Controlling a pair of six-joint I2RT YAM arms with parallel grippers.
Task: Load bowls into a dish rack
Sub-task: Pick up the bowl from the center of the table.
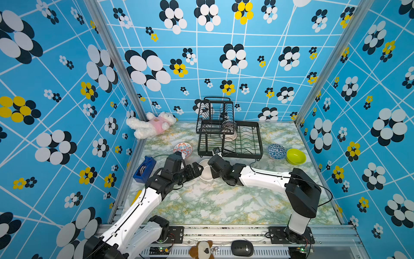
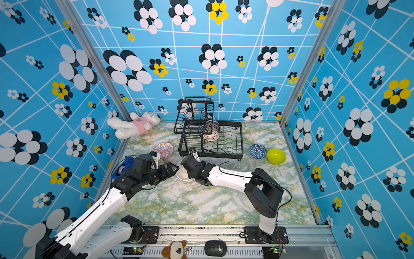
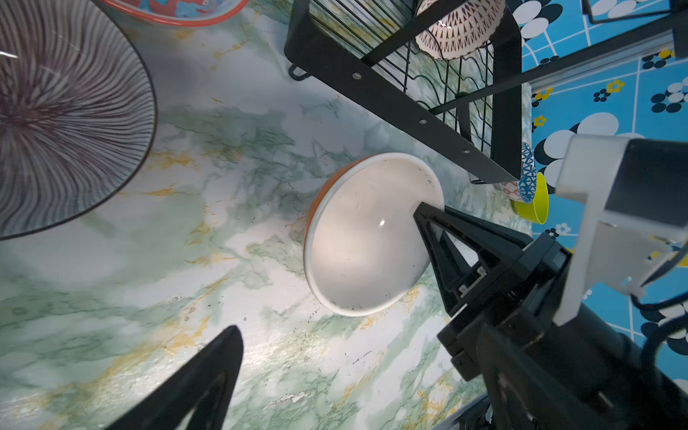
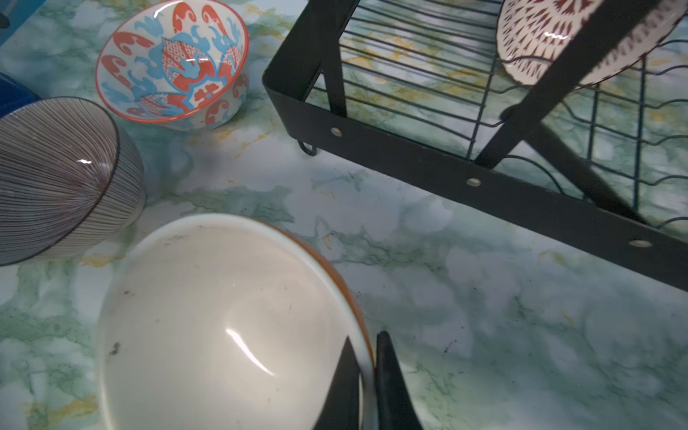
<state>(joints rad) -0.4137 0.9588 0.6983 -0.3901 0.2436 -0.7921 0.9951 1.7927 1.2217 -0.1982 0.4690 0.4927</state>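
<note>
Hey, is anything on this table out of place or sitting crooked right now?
Two non-dishes stand out: a white plush toy lying in the back corner and a blue tape dispenser at the left edge. The white bowl is tipped up, but only because the right gripper pinches its rim.

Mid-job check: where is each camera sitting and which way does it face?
Top views: high behind the bases, looking down at the dish rack; left arm, right arm show.
Left wrist: on left arm, facing white bowl; one of its fingers shows.
Right wrist: on right arm, looking along right claw, shut on bowl's rim.
Shared: bowl and dish rack.
</note>
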